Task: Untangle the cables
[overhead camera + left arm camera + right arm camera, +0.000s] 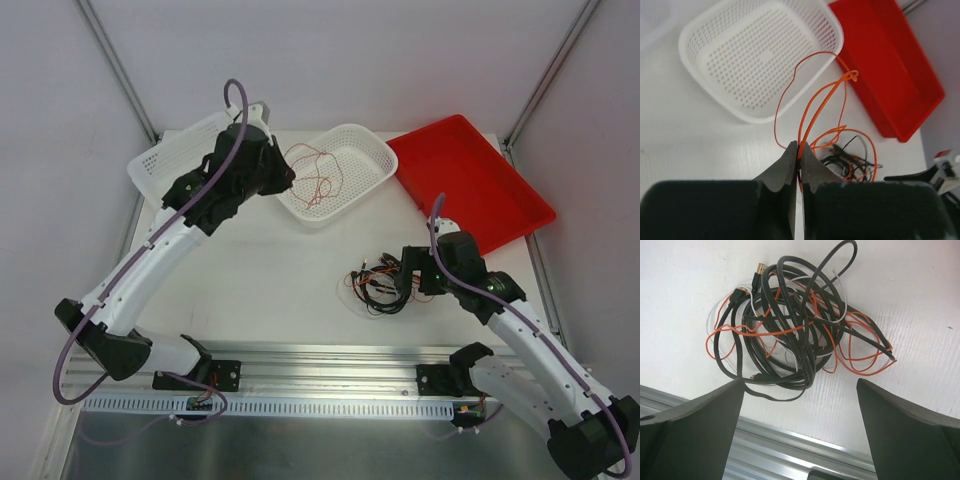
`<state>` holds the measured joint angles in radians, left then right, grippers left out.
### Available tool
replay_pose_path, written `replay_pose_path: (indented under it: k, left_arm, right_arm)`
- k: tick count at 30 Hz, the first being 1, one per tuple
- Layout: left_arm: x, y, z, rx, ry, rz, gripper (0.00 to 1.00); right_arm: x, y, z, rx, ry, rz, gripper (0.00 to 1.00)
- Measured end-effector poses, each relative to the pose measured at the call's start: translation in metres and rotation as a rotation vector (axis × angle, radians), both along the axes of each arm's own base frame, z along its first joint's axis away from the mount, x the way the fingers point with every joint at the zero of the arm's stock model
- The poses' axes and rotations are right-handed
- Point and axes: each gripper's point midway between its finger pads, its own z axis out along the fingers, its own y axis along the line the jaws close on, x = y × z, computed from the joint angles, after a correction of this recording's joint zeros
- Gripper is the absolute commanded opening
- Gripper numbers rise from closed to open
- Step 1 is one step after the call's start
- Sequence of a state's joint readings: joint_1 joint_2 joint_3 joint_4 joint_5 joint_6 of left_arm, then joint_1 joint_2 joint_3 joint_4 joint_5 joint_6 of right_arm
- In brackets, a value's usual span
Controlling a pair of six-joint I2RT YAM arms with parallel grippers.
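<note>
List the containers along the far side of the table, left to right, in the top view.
left white basket → middle white basket → red tray

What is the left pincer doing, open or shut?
Shut. The left pincer has its two tips pressed together, pinching the orange wire between them.

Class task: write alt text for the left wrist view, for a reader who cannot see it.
The left gripper is pinched shut on a thin orange wire, whose loops rise in front of a white basket and a red tray. Past the fingers, a tangle of black and orange cables lies on the white table.
</note>
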<state>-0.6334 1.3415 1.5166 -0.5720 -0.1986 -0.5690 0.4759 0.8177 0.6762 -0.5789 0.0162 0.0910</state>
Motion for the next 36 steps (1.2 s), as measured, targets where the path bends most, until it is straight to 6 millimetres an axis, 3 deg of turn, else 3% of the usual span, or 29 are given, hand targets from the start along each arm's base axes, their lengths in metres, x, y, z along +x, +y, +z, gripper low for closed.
replay_pose_path:
  k: [3,6,10,14,18,22,23,24,25,29,32,36]
  left_arm:
    - [0.009,-0.005,0.057,-0.051,-0.101,-0.012,0.00]
    - [0.026,-0.010,0.099,-0.080,-0.189,-0.012,0.00]
    - [0.062,-0.017,0.114,-0.083,-0.225,0.015,0.00]
    - [0.108,-0.028,0.082,-0.034,-0.178,0.041,0.00]
    - [0.154,-0.039,0.023,0.035,-0.093,0.056,0.00]
    - [0.192,-0.045,-0.047,0.108,-0.007,0.056,0.34]
    - [0.199,-0.045,-0.063,0.125,0.014,0.055,0.54]
    - [0.205,-0.044,-0.078,0.144,0.032,0.049,0.61]
    - [0.208,-0.044,-0.091,0.152,0.052,0.045,0.76]
    - [0.205,-0.037,-0.121,0.186,0.108,0.035,0.99]
    - [0.186,-0.030,-0.128,0.195,0.145,0.019,0.99]
    - [0.136,-0.015,-0.120,0.189,0.183,-0.012,0.99]
  right_arm:
    - [-0.001,-0.001,0.009,0.005,-0.023,0.002,1.00]
    - [-0.003,-0.002,0.015,0.012,-0.039,0.002,0.99]
    - [-0.007,-0.005,0.017,0.014,-0.042,0.003,0.99]
    - [-0.011,-0.007,0.018,0.012,-0.039,0.003,1.00]
    - [-0.013,-0.008,0.019,0.015,-0.044,0.003,0.97]
    - [-0.013,-0.008,0.019,0.016,-0.045,0.003,0.97]
    - [-0.014,-0.008,0.019,0.016,-0.044,0.003,0.97]
    - [-0.014,-0.008,0.019,0.015,-0.043,0.003,0.97]
    - [-0.014,-0.008,0.019,0.015,-0.043,0.003,0.97]
    - [-0.014,-0.008,0.017,0.007,-0.038,0.008,0.97]
    - [-0.013,-0.009,0.013,-0.012,-0.020,0.012,0.98]
    - [-0.009,-0.008,0.005,-0.033,0.007,0.016,0.96]
